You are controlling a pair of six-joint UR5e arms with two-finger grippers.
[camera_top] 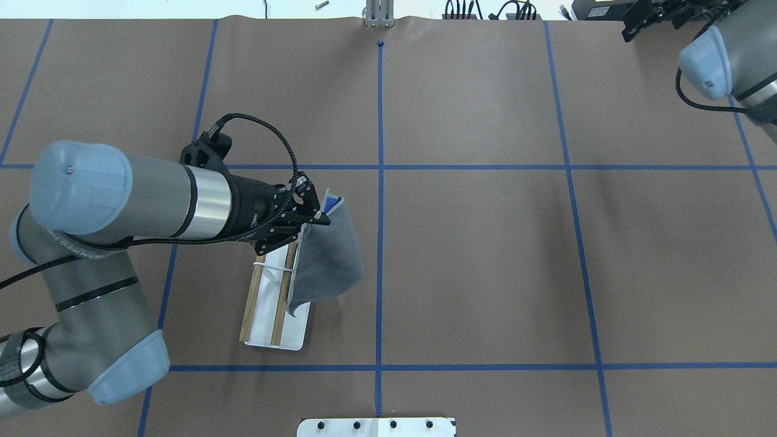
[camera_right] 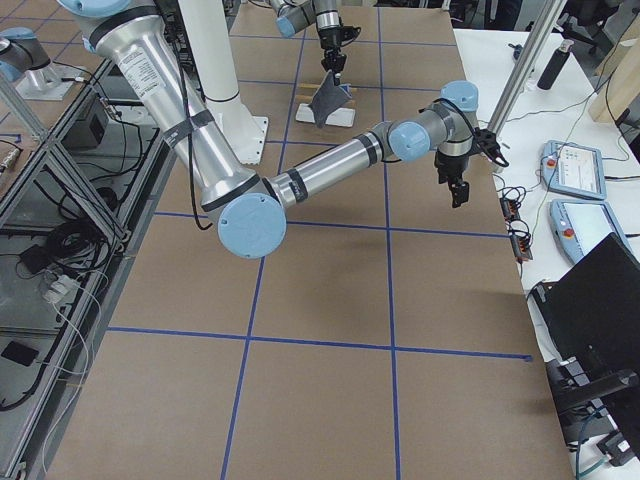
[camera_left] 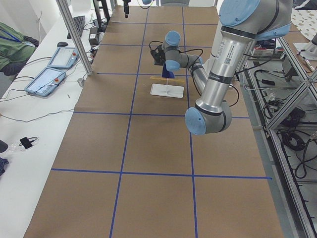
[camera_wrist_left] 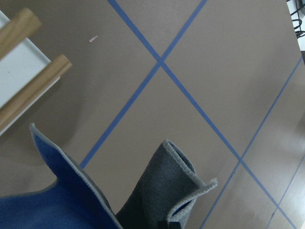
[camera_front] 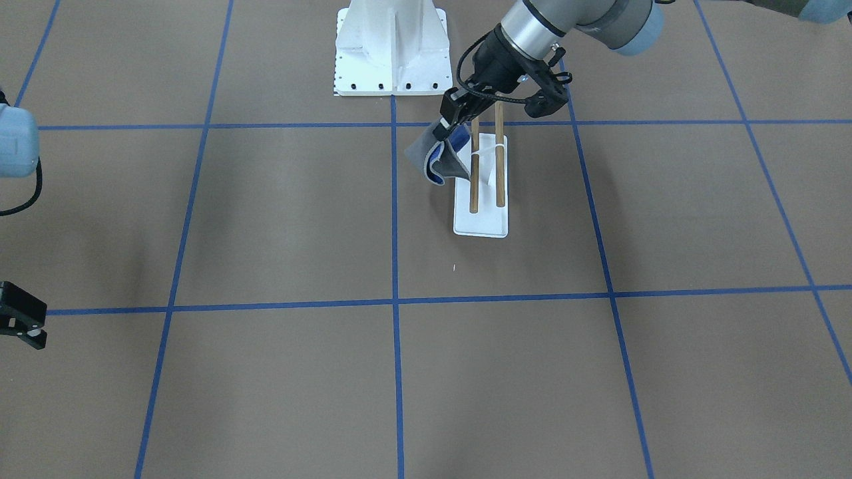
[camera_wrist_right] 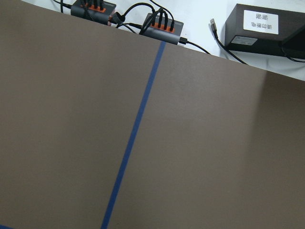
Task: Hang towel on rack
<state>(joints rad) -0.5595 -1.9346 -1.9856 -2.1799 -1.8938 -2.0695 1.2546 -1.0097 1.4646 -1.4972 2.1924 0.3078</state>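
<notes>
Left hand (camera_top: 322,213) clamps the towel (camera_top: 331,261) beside the rack (camera_top: 290,340); seemingly not across its rod, released cloth could slide off.

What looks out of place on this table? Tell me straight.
Nothing is spilled or broken. The only untidy thing is the towel: pinched by the left gripper, it hangs curled beside the rack and is not draped over either rod.
</notes>
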